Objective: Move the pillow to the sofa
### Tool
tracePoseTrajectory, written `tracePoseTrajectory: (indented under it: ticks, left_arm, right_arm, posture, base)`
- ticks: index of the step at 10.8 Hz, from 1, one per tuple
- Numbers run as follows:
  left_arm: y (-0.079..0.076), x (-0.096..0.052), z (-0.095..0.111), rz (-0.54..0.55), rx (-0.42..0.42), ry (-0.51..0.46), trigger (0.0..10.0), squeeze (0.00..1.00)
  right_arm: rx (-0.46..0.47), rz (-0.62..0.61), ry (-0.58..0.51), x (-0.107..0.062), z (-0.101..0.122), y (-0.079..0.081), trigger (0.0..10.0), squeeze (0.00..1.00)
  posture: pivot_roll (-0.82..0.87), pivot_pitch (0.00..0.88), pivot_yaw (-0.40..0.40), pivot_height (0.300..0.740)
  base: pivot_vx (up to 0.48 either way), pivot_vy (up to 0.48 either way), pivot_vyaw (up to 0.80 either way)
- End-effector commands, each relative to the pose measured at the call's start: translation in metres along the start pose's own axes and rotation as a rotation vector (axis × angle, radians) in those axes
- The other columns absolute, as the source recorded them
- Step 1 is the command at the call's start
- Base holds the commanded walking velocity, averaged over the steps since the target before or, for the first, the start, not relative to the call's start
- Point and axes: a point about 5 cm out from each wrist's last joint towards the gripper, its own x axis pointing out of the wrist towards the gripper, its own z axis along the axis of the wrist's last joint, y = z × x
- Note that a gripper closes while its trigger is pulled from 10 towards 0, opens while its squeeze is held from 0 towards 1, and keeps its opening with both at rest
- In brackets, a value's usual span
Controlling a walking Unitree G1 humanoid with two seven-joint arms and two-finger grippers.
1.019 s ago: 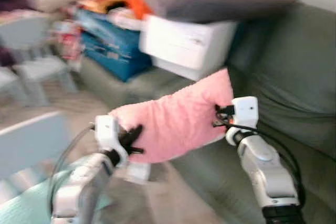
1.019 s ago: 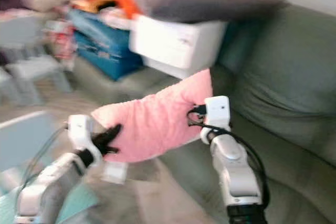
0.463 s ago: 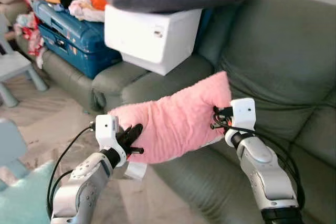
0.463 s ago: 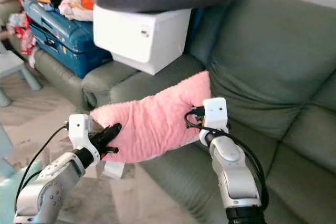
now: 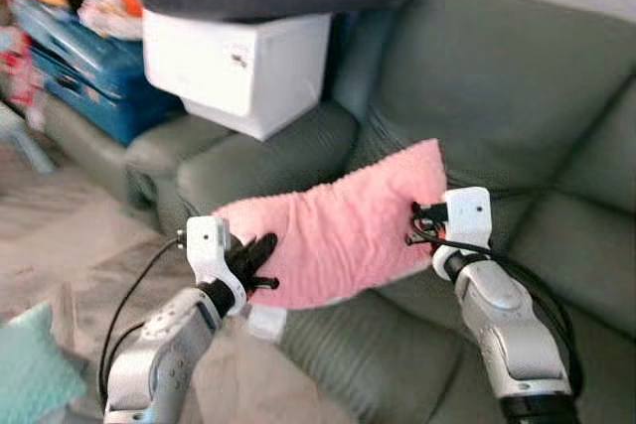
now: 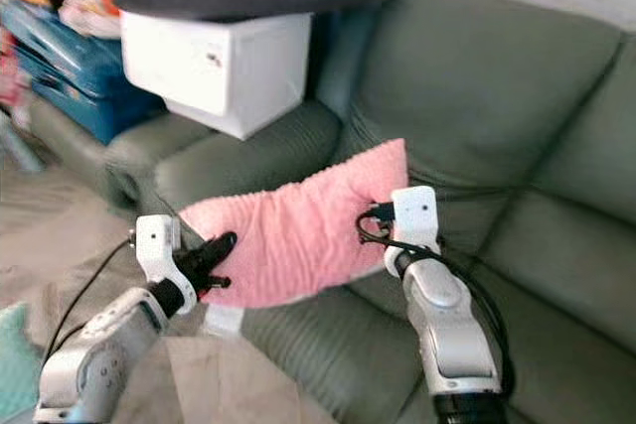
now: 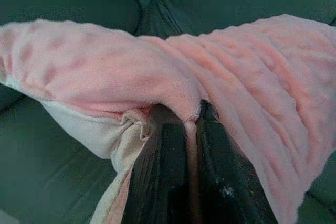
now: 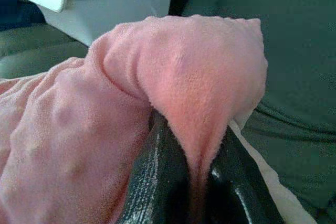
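I've got the pink pillow held up between both arms, hanging in the air over the green sofa seat. My left gripper is pinched on a fold at one end, my right gripper clamps fabric at the other — both tight on cloth. A white box sits on the sofa's armrest beyond.
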Motion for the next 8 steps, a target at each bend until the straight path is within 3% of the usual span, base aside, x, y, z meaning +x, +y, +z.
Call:
tracePoseTrajectory:
  ticks: [1, 6, 8]
  left_arm:
    - [-0.0041, 0.0025, 0.0067, -0.025, 0.003, -0.012, 10.0, 0.00]
    - [-0.0035, 0.0023, 0.0070, -0.025, -0.007, -0.020, 10.0, 0.00]
    - [-0.0050, 0.0027, 0.0054, -0.033, 0.013, 0.000, 10.0, 0.00]
  right_arm:
    - [-0.003, 0.004, -0.034, 0.0017, 0.0087, 0.0019, 10.0, 0.00]
    - [-0.004, 0.006, -0.036, 0.0026, 0.0090, 0.0026, 10.0, 0.00]
    - [-0.004, 0.007, -0.035, 0.0029, 0.0087, 0.0021, 10.0, 0.00]
  posture:
    - [-0.16, 0.012, -0.043, 0.740]
    - [-0.16, 0.008, -0.042, 0.740]
    - [-0.16, 0.005, -0.043, 0.740]
  base:
    - [0.000, 0.000, 0.00]
    - [0.000, 0.480, 0.00]
    - [0.000, 0.000, 0.00]
